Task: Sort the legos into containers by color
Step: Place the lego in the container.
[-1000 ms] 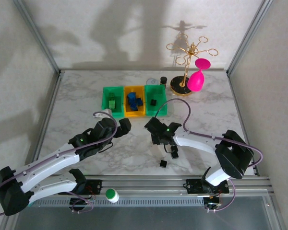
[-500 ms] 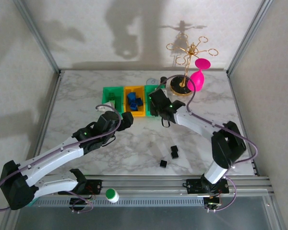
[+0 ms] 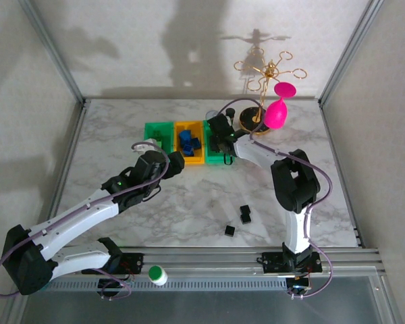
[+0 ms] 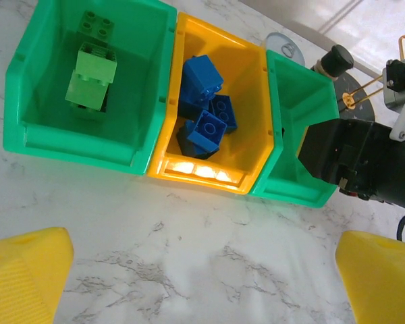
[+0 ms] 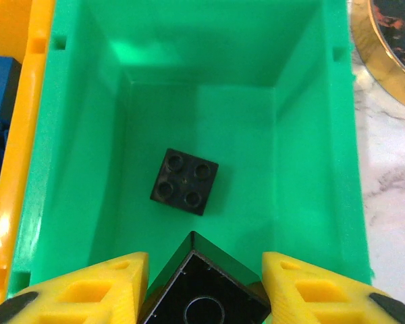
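One black lego [image 5: 204, 297] pinched between right fingers [image 5: 88, 289], over green bin [image 5: 312, 135], left fingers [image 4: 27, 270] spread

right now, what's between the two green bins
The yellow-orange bin sits between the left green bin and the right green bin, with blue legos inside. The left wrist view shows it clearly.

Both are white shells with chunky black joints and motor housings, same build on the left arm [image 3: 74, 219] and right arm [image 3: 293, 185], each with a thin lilac cable [image 3: 145, 144] looping loose alongside. The fingers [image 5: 88, 287] are bright yellow plastic wedges with fine ribbed print lines.
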Robot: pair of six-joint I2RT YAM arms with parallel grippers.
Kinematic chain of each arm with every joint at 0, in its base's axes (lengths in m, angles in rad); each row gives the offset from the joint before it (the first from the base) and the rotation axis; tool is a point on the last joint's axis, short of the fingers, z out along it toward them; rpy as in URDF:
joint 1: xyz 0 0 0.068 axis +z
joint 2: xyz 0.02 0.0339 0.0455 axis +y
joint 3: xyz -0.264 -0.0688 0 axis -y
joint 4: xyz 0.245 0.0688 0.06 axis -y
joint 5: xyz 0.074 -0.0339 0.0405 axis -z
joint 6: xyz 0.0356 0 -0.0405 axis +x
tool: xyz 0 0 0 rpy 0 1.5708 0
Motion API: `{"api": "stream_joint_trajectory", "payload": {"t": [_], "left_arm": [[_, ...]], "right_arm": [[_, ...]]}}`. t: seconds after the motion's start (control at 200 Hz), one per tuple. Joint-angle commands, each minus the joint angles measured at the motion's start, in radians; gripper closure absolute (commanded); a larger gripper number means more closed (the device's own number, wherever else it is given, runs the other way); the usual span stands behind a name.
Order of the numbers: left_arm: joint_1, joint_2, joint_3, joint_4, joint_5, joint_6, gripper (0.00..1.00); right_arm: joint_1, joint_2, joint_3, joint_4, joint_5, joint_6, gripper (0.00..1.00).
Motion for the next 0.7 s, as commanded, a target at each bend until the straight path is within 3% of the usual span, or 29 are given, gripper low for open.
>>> {"api": "stream_joint_trajectory", "payload": {"t": [0.0,0.691], "left_arm": [[0.011,-0.001,0.0,0.009,0.005,0.015,0.0],[0.021,0.001,-0.011,0.013,0.027,0.027,0.0]], "right_arm": [[-0.016,0.036,0.049,0.016,-0.017,-0.026,0.57],[-0.044,0.174,0.169,-0.006,-0.059,-0.047,0.55]]}}
